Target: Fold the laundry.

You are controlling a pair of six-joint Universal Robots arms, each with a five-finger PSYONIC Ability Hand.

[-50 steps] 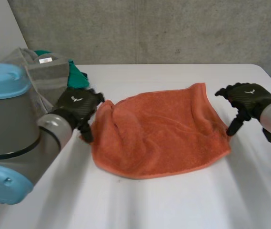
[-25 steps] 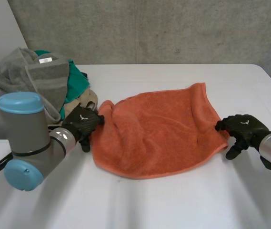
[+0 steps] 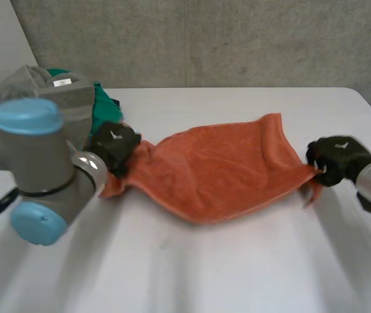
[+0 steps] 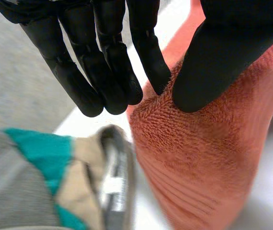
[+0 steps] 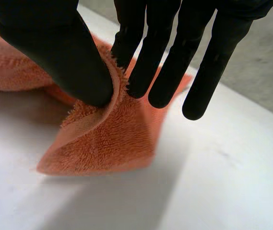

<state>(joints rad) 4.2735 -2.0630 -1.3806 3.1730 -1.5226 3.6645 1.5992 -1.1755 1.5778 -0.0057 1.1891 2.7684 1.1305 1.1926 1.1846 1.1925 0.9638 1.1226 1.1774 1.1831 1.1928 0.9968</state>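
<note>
Orange terry towel (image 3: 218, 169) is hanging stretched between left hand (image 3: 115, 145) and right hand (image 3: 335, 156), each pinching a corner shallowly; harder pulling could slip one free.

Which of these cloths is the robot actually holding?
The orange towel: the left robot hand and the right robot hand pinch its two ends. The grey towel and green cloth lie piled beside it, unheld.
</note>
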